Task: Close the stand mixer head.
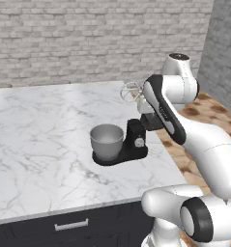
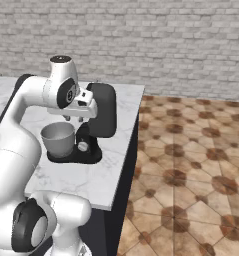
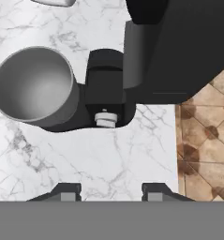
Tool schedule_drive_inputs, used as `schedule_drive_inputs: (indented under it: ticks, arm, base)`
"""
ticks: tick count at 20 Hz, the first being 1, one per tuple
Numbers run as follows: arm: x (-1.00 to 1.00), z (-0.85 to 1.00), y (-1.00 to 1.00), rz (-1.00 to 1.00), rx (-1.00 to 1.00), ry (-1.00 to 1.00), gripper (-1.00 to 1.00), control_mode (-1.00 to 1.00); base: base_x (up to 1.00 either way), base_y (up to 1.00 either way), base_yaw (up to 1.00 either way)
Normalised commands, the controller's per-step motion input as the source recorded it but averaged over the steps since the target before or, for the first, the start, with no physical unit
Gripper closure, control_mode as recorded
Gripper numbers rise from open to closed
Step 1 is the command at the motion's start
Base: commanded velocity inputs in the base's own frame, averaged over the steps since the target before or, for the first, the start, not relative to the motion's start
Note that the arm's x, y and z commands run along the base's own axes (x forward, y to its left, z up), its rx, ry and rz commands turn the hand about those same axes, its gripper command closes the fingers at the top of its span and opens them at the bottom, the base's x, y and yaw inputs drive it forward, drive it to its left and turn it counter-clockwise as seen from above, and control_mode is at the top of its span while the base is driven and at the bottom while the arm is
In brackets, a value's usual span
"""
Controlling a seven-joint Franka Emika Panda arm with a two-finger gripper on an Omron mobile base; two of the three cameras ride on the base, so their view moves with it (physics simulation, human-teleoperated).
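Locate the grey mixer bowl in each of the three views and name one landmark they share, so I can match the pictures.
Left base view: grey bowl sits centre, left of the black mixer post.
Right base view: bowl sits left of centre, partly behind the white arm.
Hand view: bowl fills the upper left, open mouth facing the camera.
Shared landmark: the small white knob on the post.
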Motion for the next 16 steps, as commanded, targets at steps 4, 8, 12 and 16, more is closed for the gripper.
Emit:
schedule_drive_inputs:
  ticks: [4, 8, 12, 16]
  arm:
    - [-0.11, -0.06, -0.22, 0.0, 0.0, 0.0, -1.0, -1.0]
    - [-0.7, 0.02, -0.87, 0.0, 0.1, -0.09, -1.0, -1.0]
    - [-0.44, 0.3, -0.92, 0.08, 0.12, -0.21, -1.0, -1.0]
    - [-0.02, 0.53, -0.63, 0.17, 0.05, -0.28, -1.0, -1.0]
  base:
    - [0.0, 0.0, 0.0]
    - [0.0, 0.0, 0.0]
    - [0.0, 0.0, 0.0]
    - [0.0, 0.0, 0.0]
